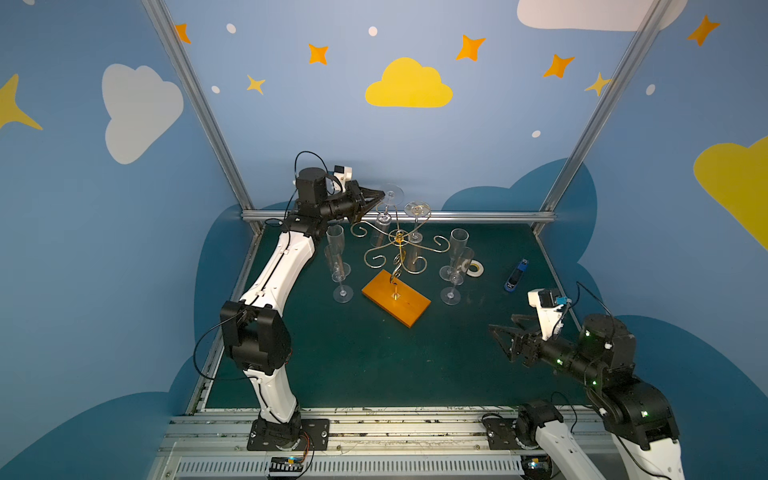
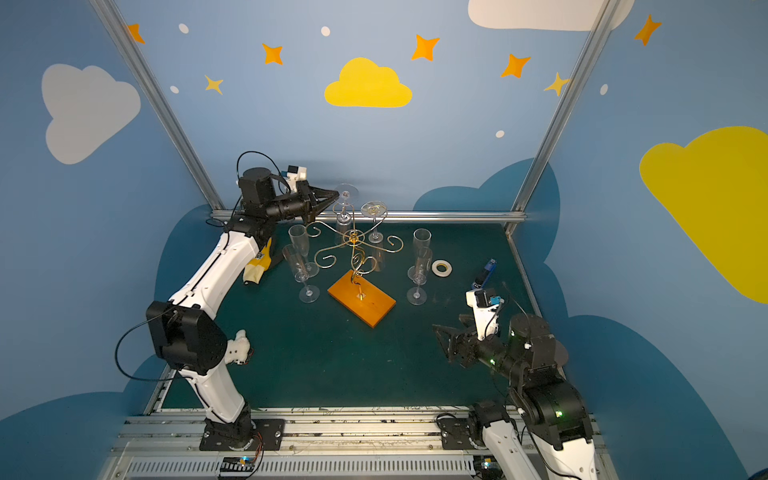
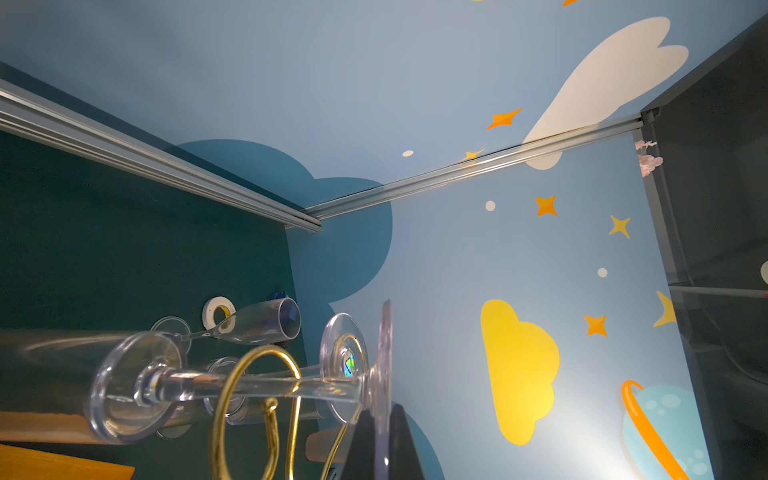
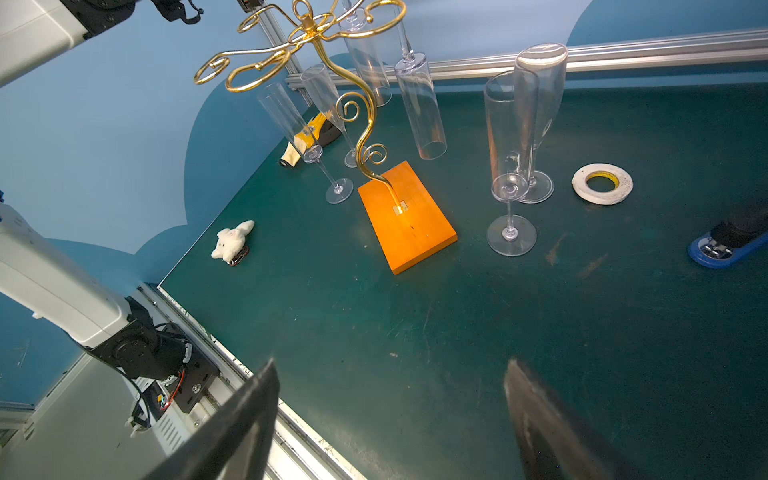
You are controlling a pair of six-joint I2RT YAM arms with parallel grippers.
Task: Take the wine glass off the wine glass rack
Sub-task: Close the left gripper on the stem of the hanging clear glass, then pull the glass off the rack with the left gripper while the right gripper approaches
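Observation:
The wine glass rack is gold wire on an orange wooden base, mid-table in both top views. A clear wine glass hangs upside down at its far side, stem through a gold loop. My left gripper is shut on the rim of that glass's foot. A second glass hangs beside it. My right gripper hovers open and empty over the near right of the table, fingers wide apart.
Two flutes stand left of the rack and two flutes right of it. A tape roll and a blue stapler lie at the right. A plush toy and a yellow object lie by the left arm.

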